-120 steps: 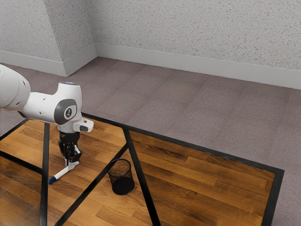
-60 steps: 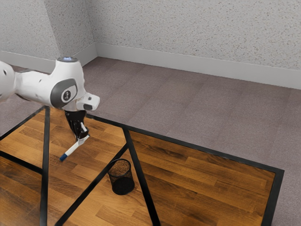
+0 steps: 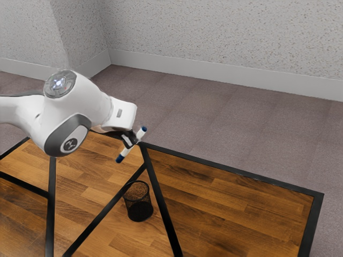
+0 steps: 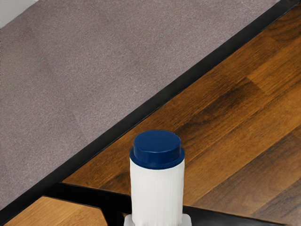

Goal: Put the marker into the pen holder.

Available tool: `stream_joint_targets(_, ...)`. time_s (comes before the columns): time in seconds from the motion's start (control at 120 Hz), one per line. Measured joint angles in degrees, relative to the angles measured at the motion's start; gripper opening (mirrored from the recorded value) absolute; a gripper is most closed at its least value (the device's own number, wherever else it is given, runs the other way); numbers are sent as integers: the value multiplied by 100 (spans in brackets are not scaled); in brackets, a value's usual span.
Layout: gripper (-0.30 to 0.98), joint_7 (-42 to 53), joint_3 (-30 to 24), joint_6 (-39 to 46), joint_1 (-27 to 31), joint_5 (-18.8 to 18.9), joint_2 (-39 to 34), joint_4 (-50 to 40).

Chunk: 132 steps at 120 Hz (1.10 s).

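Note:
My gripper (image 3: 132, 141) is raised above the table in the exterior view, tilted toward that view's right and shut on the marker. The white marker (image 3: 125, 151) with blue ends slants in its grip, one end up and to the exterior view's right, the other down and to its left. In the wrist view the marker (image 4: 157, 193) rises from the lower edge with its blue end outward. The black mesh pen holder (image 3: 138, 202) stands upright on the table, lower than the marker and apart from it.
The wooden table (image 3: 230, 203) has a black frame edge (image 3: 241, 173) and black strips (image 3: 161, 203) crossing its top. Grey carpet (image 3: 214, 123) lies beyond the far edge, with a speckled wall (image 3: 225, 37) behind it.
The marker has risen off the table with my gripper and moved toward the exterior view's right. My hand has tilted, turning the marker more upright. The pen holder has stayed put.

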Motion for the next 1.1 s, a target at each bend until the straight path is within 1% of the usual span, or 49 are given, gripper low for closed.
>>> stream_joint_targets(0.125, -10, -283, -423, 380, 56, -40, -94, -191)
stream_joint_targets(0.225, -10, -622, -800, 553, 63, -71, -214, -520)
stream_joint_targets(0.292, -10, -850, -924, 620, 66, -89, -291, -683)
stream_joint_targets(0.733, -10, -1957, -1102, 779, 86, -127, -261, -954)
stream_joint_targets(0.867, -10, -2192, -1112, 795, 237, -103, -243, -980)
stream_joint_targets(1.0, -10, -2371, -1115, 901, 365, 102, -95, -931)
stream_joint_targets(1.1, -10, -2478, -1115, 1085, 530, 340, -43, -922)
